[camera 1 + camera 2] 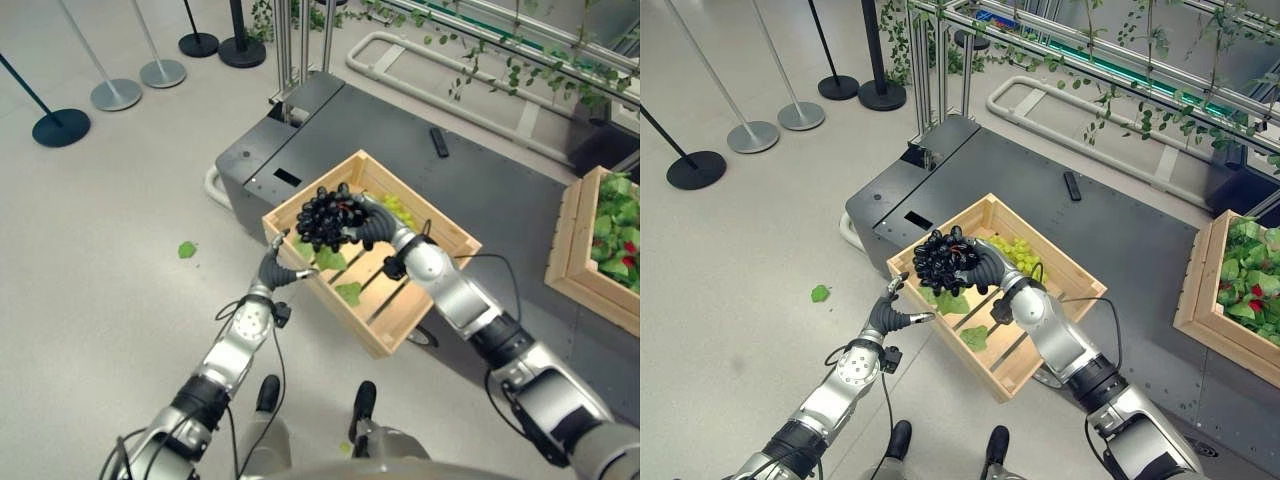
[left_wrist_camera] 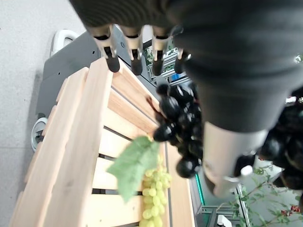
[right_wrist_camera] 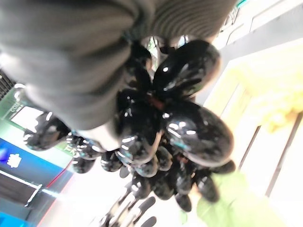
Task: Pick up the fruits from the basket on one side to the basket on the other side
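Observation:
A bunch of black grapes (image 1: pixel 322 218) hangs over the near-left part of a wooden crate (image 1: pixel 300 197), with my right hand (image 1: pixel 370 225) curled round it from the right. The right wrist view shows the glossy black grapes (image 3: pixel 184 123) pressed against the palm. Inside the crate lie green grapes (image 1: pixel 398 208) at the far side and green leaves (image 1: pixel 349 292) on the slats. My left hand (image 1: pixel 278 268) sits just outside the crate's near-left corner, fingers (image 2: pixel 135 47) straight and holding nothing, pointing at the rim (image 2: pixel 71 142).
The crate rests on a dark grey platform (image 1: pixel 500 180) that also carries a small black remote-like object (image 1: pixel 439 141). A second wooden crate (image 1: pixel 575 250) with leaves and red fruit stands at the right. Stanchion bases (image 1: pixel 60 127) and a loose leaf (image 1: pixel 187 249) are on the floor to the left.

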